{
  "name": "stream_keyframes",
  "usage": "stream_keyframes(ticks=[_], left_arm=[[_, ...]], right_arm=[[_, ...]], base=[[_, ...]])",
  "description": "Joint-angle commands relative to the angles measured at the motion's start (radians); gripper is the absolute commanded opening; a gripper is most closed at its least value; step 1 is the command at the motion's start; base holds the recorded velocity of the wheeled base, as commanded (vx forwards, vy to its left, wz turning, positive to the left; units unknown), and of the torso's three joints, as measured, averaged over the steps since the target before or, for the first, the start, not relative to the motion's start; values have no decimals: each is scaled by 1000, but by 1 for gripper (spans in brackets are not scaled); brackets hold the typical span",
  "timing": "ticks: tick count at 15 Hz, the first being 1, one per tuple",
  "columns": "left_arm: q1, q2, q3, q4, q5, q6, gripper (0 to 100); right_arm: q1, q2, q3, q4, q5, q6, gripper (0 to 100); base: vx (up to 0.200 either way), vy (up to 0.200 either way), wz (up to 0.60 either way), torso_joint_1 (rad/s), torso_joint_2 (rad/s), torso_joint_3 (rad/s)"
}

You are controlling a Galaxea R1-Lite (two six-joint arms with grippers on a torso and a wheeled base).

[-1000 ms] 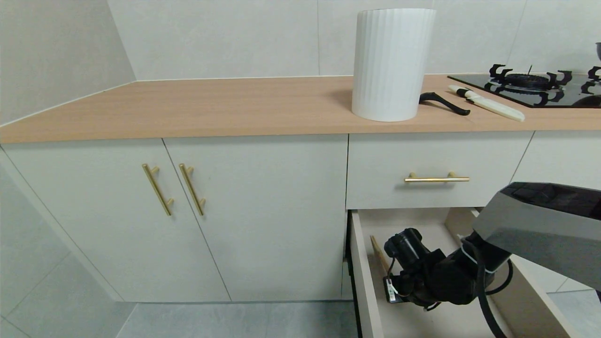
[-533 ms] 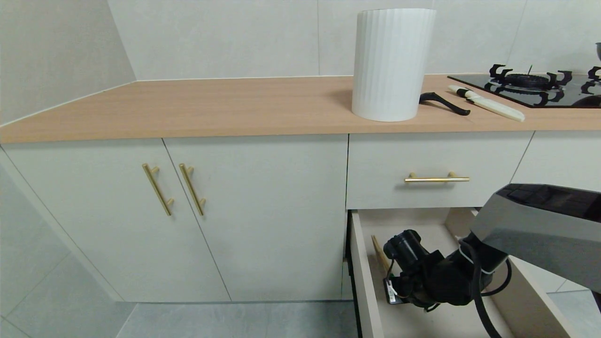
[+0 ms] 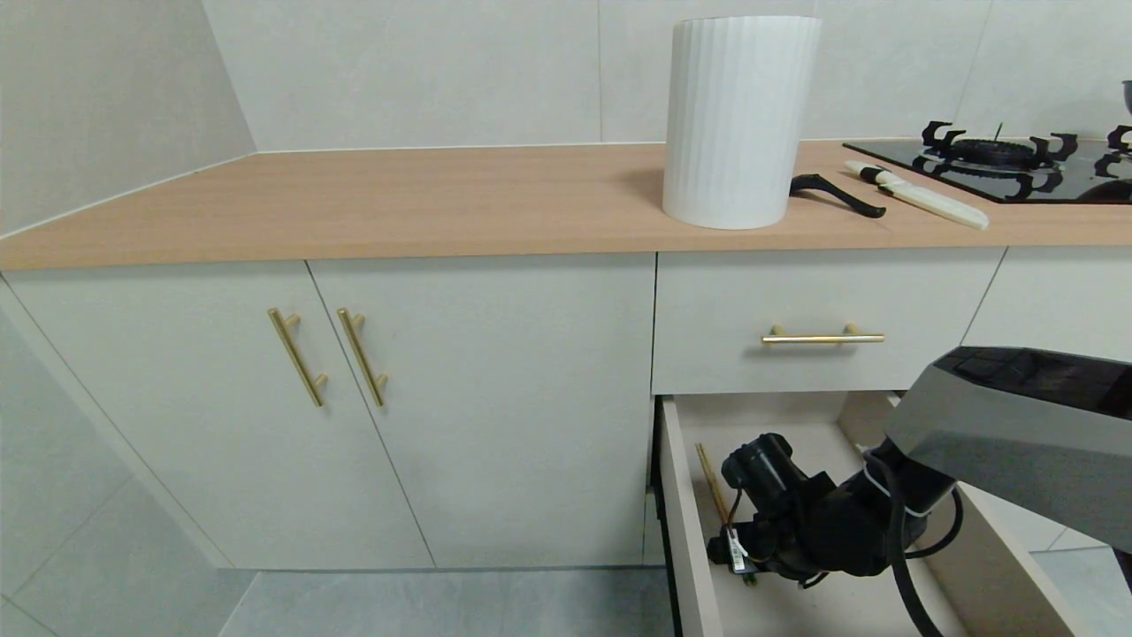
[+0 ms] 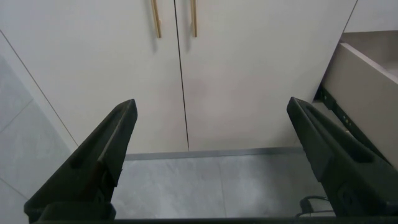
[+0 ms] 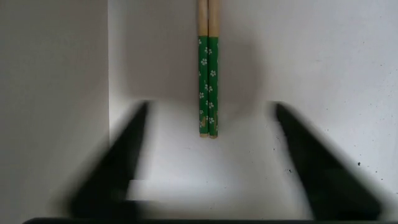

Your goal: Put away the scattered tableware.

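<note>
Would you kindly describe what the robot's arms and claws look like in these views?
The right arm has a bulky silver-grey shell with a glossy black top, narrowing to a black wrist with looped black cables, a white tie and a small printed tag. The right claw is dark. The left claw is matte black, each half a wedge tapering to its tip.

1. You see the open drawer (image 3: 685, 531) at lower right, beneath the closed drawer (image 3: 822, 301); the cabinet doors (image 3: 398, 398) stand to its left.
2. The chopsticks (image 3: 712, 482) lie in the open drawer along its left wall, your right gripper (image 5: 211, 109) over their near end.
3. On the counter (image 3: 398, 199) you find the canister (image 3: 738, 119), the knife (image 3: 920, 196) to its right, and the hob (image 3: 999, 164) at far right.
</note>
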Motion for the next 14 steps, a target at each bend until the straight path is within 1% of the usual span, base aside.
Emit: stream_keyframes(ticks=[1, 2, 3, 4, 6, 7, 10, 14], left_arm=[[0, 0, 0, 0, 0, 0, 100], [0, 0, 0, 0, 0, 0, 100], [0, 0, 0, 0, 0, 0, 100], [0, 0, 0, 0, 0, 0, 100], [0, 0, 0, 0, 0, 0, 100], [0, 0, -1, 0, 0, 0, 100], [0, 0, 0, 0, 0, 0, 100], [0, 0, 0, 0, 0, 0, 100]], right_arm=[[-1, -9, 3, 0, -1, -1, 100], [-1, -12, 5, 0, -1, -1, 100], [-4, -78, 8, 11, -22, -5, 100], [-8, -121, 12, 12, -22, -6, 100], [-22, -277, 32, 78, -27, -23, 100], [-35, -344, 48, 90, -27, -40, 100], [-74, -512, 74, 89, -27, -109, 100], [-133, -647, 75, 87, -27, -166, 100]], base=[[0, 0, 0, 0, 0, 0], [0, 0, 0, 0, 0, 0], [0, 0, 0, 0, 0, 0], [0, 0, 0, 0, 0, 0], [0, 0, 0, 0, 0, 0], [0, 0, 0, 0, 0, 0], [0, 0, 0, 0, 0, 0], [0, 0, 0, 0, 0, 0]])
